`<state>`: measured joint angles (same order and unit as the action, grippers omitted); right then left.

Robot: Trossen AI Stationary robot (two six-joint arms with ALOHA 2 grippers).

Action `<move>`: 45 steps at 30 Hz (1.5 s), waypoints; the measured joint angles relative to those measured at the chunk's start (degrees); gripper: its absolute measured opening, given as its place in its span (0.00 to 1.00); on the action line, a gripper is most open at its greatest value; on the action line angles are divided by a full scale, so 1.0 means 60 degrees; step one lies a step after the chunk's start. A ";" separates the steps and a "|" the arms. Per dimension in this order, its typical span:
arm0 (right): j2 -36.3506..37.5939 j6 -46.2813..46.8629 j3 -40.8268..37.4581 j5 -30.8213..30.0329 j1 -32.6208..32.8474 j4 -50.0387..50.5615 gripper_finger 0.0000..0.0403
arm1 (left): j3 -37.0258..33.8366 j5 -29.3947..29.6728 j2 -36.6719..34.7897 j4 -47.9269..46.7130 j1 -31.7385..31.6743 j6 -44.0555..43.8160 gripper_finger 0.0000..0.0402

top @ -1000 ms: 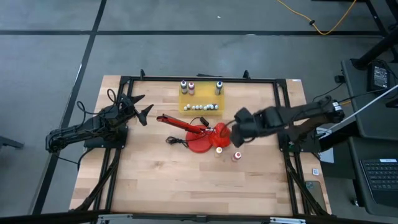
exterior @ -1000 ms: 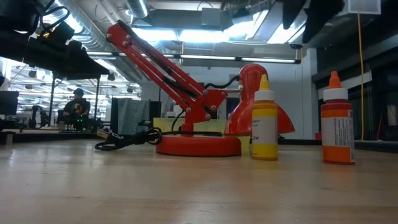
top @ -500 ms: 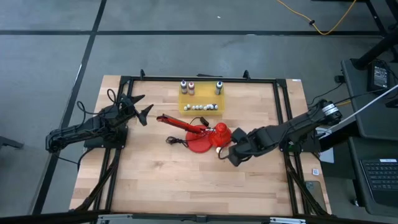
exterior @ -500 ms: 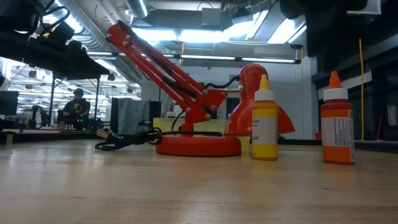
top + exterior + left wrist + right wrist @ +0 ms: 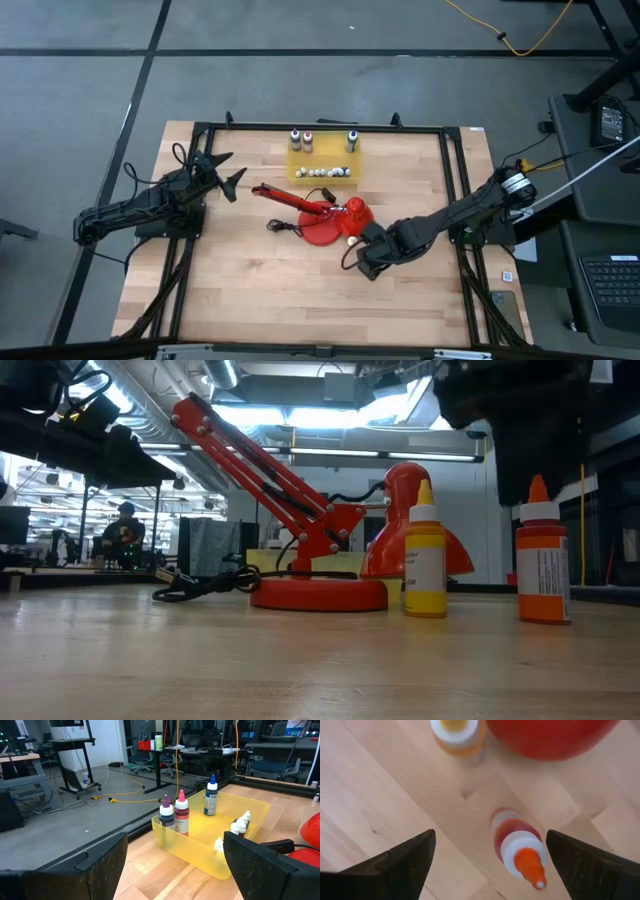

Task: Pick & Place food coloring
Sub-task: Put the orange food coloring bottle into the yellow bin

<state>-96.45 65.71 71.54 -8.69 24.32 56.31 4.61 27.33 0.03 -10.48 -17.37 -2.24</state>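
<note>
Food coloring bottles were seen in two groups. Two stood loose on the bench, approx. mid-bench, toward the right edge: a yellow bottle (image 5: 425, 555) just beside the red desk lamp's shade (image 5: 410, 520), and an orange-red bottle (image 5: 542, 555) near it, both upright, apart from each other. In the right wrist view the orange-red bottle (image 5: 520, 847) was between the dark fingers (image 5: 405, 857), close to the right-hand one, w/ the yellow one (image 5: 456, 732) farther off by the red shade (image 5: 550, 737).

Three more bottles, purple (image 5: 166, 812), dark red (image 5: 181, 815) and blue (image 5: 211, 797), were seen standing upright inside a yellow tray (image 5: 172, 837) at the bench's far edge, approx. centre. Small white-capped items (image 5: 239, 826) lay in the same tray; what they were could not be told.

The right gripper (image 5: 368, 262) was positioned over the loose bottles, jaws apart, nothing clamped; no contact w/ the orange-red bottle was visible. The left gripper (image 5: 228, 170) was parked near the bench's left edge, jaws apart, empty, pointed toward the tray.

The lamp's red base (image 5: 322, 232) and its black cord (image 5: 210, 585) were seen mid-bench.
</note>
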 joint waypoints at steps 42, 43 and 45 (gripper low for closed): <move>0.0012 -0.0983 0.1529 -0.0087 -0.0038 0.2085 0.30 | -0.0001 0.0000 0.0004 0.0000 0.0004 0.0000 0.79; 0.0012 -0.1124 0.1816 -0.0057 -0.0093 0.2409 0.30 | -0.0001 0.0000 0.0000 0.0000 0.0000 0.0000 0.79; 0.0012 -0.1515 0.2406 0.0048 -0.0255 0.3126 0.30 | 0.0003 0.0000 0.0000 0.0000 0.0004 0.0000 0.79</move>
<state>-96.38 56.62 85.97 -8.40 22.79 75.07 4.62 27.33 0.03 -10.48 -17.34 -2.24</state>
